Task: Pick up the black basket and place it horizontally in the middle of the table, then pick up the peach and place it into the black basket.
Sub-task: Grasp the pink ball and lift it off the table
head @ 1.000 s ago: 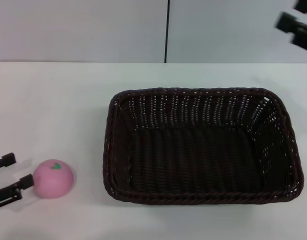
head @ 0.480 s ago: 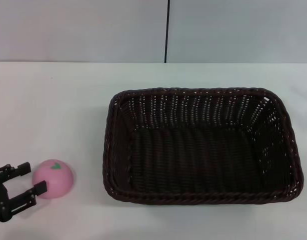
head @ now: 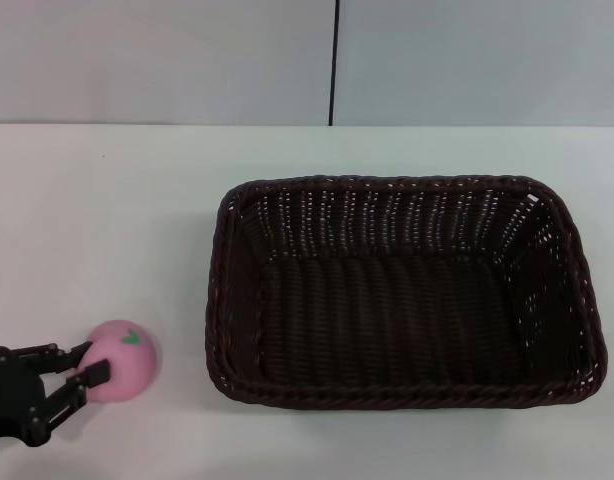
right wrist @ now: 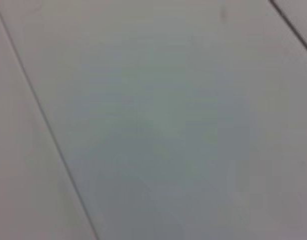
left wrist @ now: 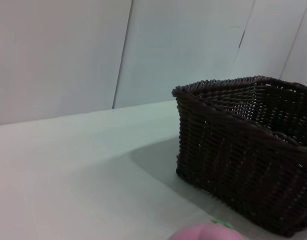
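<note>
The black basket (head: 219, 300) lies lengthwise on the white table (head: 107, 220), right of the middle, and it holds nothing. The peach (head: 124, 360) sits on the table left of the basket, near the front edge, with its green leaf mark on top. My left gripper (head: 89, 362) is at the front left, half open, with its fingertips (head: 95, 372) against the peach's left side, not around it. In the left wrist view the peach (left wrist: 208, 233) shows only as a pink top at the frame's edge, with the basket (left wrist: 243, 150) beyond it. My right gripper is out of view.
A grey wall with a dark vertical seam (head: 335, 60) stands behind the table. The right wrist view shows only a plain grey surface (right wrist: 153, 120). Bare tabletop (left wrist: 68, 175) lies between the peach and the basket.
My left gripper has moved right and forward to the peach. The peach has shifted a little to the right and turned its leaf mark. The right gripper has left the top right.
</note>
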Robot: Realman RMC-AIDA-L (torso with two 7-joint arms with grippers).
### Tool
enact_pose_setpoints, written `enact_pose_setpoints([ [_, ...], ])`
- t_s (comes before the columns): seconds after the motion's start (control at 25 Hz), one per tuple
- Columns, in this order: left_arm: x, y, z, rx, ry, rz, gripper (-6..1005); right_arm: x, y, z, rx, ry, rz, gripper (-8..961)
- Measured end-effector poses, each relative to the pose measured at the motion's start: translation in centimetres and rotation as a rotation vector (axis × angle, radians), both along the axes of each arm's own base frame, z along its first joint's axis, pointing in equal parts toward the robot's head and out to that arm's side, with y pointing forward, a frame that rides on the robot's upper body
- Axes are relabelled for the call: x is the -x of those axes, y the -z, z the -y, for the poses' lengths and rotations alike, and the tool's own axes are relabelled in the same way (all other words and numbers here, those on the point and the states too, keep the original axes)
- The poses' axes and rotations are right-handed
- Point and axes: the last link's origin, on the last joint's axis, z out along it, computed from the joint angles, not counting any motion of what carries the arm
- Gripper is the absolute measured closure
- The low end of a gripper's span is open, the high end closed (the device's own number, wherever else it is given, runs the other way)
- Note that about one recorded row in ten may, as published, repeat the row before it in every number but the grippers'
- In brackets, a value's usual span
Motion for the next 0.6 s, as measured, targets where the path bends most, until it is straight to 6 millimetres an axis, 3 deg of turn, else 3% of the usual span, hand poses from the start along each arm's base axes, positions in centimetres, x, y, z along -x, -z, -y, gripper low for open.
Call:
enact_pose_setpoints([
  [0.04, 0.0, 0.0, 0.0, -0.006, 0.007, -0.004, 701, -0.2, 0.0, 0.1, -0.005, 0.007, -0.002, 226],
  [0.24, -0.2, -0.3, -0.2, -0.051, 0.037, -0.009, 838, -0.9, 0.4, 0.6, -0.014, 0.042, -0.017, 226],
  [0.6, -0.8, -1.9, -1.0, -0.157, 0.066, 0.039, 867, -1.6, 0.1, 1.0, -0.055, 0.08, -0.033, 226],
])
